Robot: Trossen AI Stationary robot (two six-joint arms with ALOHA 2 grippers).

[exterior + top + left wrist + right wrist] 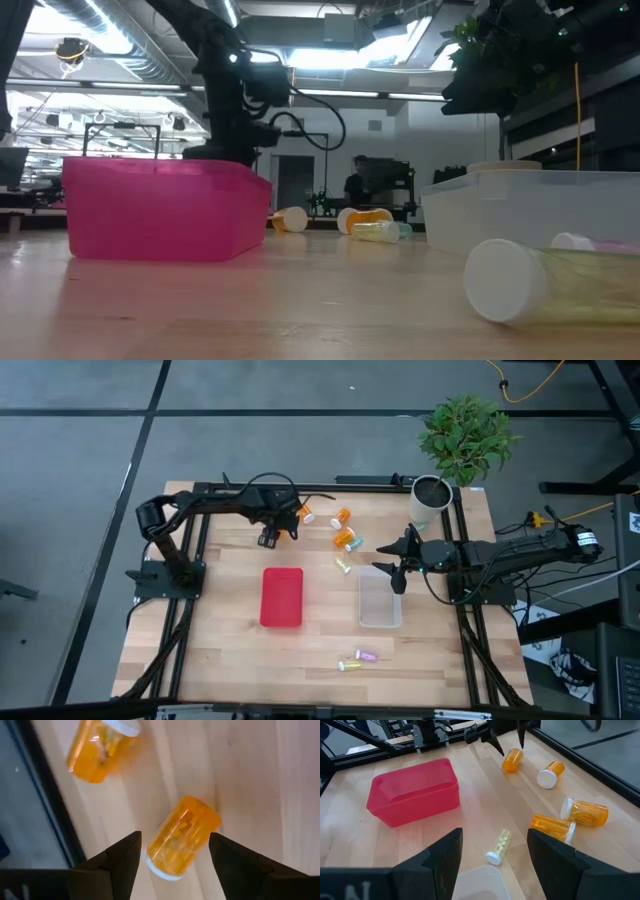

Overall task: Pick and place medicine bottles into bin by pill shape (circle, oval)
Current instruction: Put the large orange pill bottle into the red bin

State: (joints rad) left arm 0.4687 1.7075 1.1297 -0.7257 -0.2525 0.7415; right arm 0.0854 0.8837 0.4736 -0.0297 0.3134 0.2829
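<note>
While our left gripper hangs with its fingers spread wide and holding nothing, an orange bottle lies on its side on the wood between them, white cap toward the wrist. We judge that this is the reaching step, just before the first grasp. In the high view the left gripper is at about 11 o'clock of the table, and a second orange bottle lies just beside it at its 2 o'clock. The next move asks us to go lower and close on the bottle across its body, then carry it to the red bin or the clear bin, according to the pill shape, which we cannot read here. Our right gripper waits open and empty at the far end of the clear bin.
</note>
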